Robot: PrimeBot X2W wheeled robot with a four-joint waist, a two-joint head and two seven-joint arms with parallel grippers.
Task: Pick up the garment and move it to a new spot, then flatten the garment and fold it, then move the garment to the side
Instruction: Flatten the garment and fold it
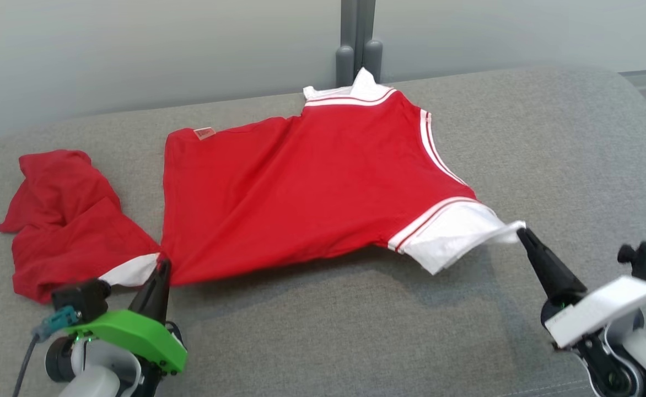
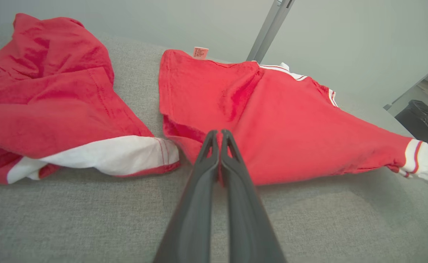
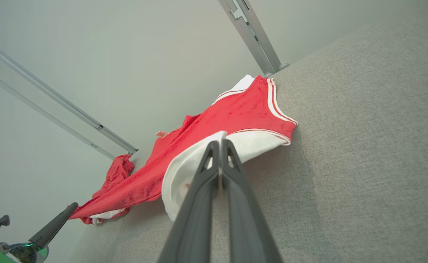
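as both jaws pinch it, garment [image 1: 312, 182] lies taut.

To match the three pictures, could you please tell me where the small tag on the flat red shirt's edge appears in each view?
Head view: tag upper left of centre, at the shirt's far left corner.
Left wrist view: tag near top centre, above the left hand.
Right wrist view: tag left of centre, on the shirt's far edge.
Shared landmark: the grey post behind the shirt.
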